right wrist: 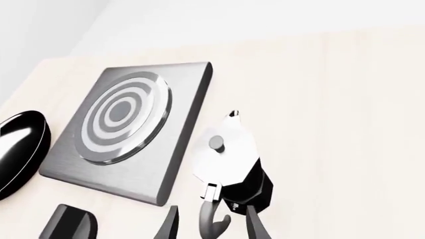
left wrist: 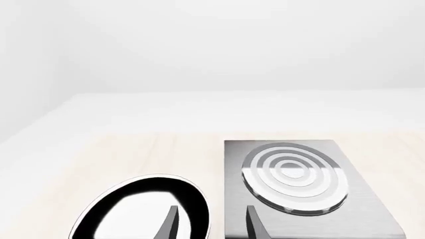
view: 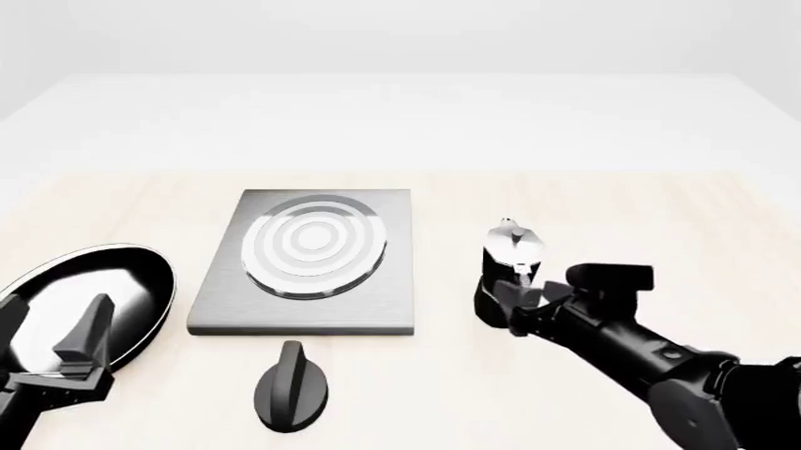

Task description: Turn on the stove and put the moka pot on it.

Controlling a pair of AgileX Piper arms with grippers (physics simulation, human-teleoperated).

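The stove (view: 319, 281) is a grey square slab with silver rings, lying mid-table; its black oval knob (view: 291, 389) sits apart, just in front of it. The moka pot (view: 511, 258), black with a silvery lid, stands upright on the table to the stove's right. My right gripper (view: 516, 298) is open at the pot's near side. In the right wrist view its fingers (right wrist: 256, 226) straddle the curved handle (right wrist: 216, 219) without closing on it. Near the front left edge, my left gripper (view: 56, 328) hangs open over the pan and holds nothing; its fingers (left wrist: 171, 221) stand apart.
A round glossy black frying pan (view: 88, 295) lies left of the stove, under my left gripper. The light wooden tabletop (view: 651, 225) runs back to a white far edge. The knob (right wrist: 66, 224) also shows in the right wrist view.
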